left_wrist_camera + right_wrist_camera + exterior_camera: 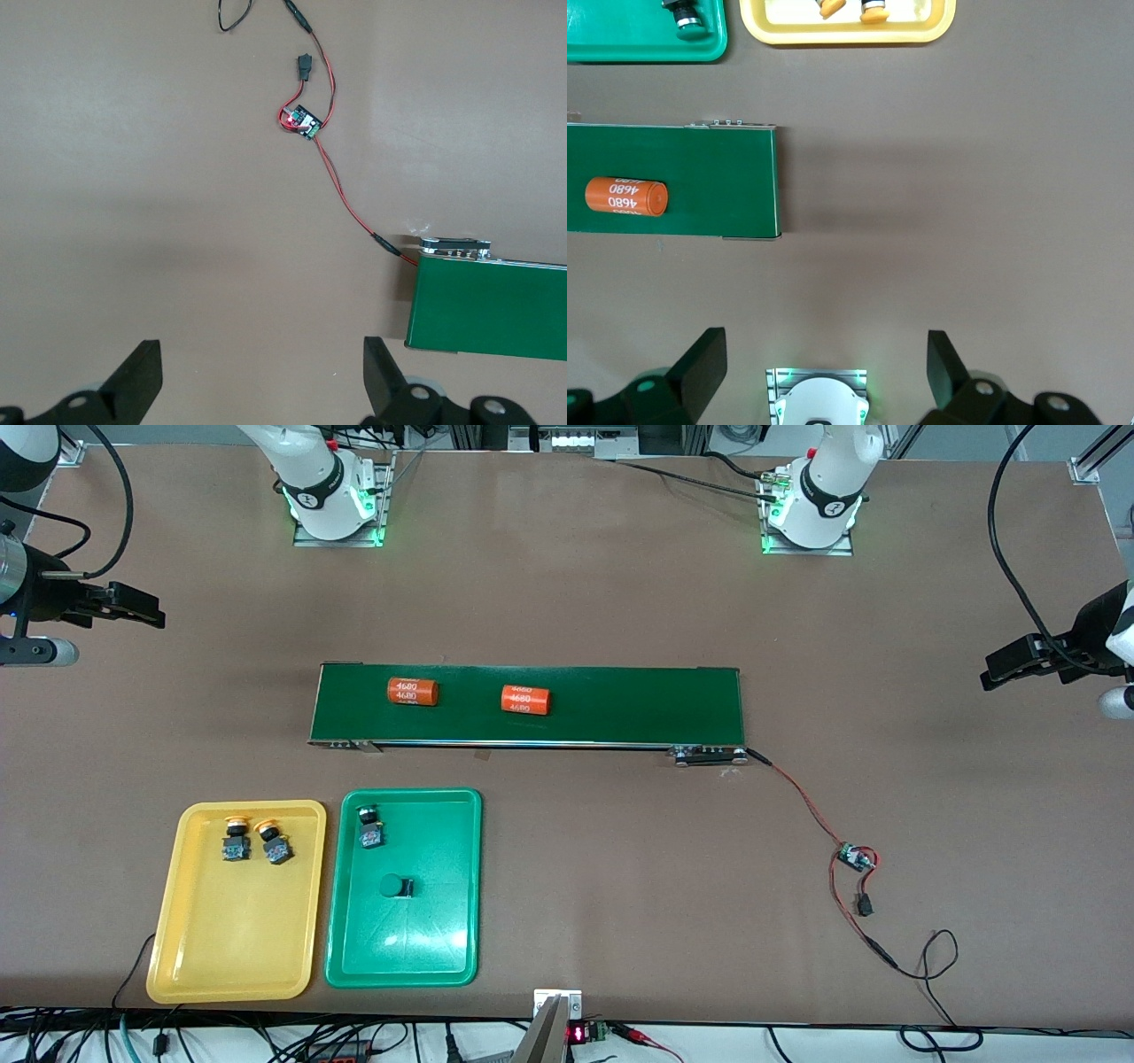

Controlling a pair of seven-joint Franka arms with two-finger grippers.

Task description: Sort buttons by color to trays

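Two yellow-capped buttons [236, 840] [273, 841] lie side by side in the yellow tray [230, 930], at its end toward the belt. Two green-capped buttons [370, 828] [396, 887] lie in the green tray [416, 948] beside it. Both trays sit near the front camera, toward the right arm's end of the table. My right gripper [142, 607] [827, 367] hangs open and empty over bare table at that end. My left gripper [1005, 666] [261, 372] hangs open and empty over bare table at the left arm's end. Both are well away from the trays.
A long dark-green conveyor belt [620, 704] crosses the table's middle, carrying two orange "4680" cylinders [413, 691] [525, 699]. Red wires run from its end to a tiny circuit board [856, 857]. Cables hang along the table's front edge.
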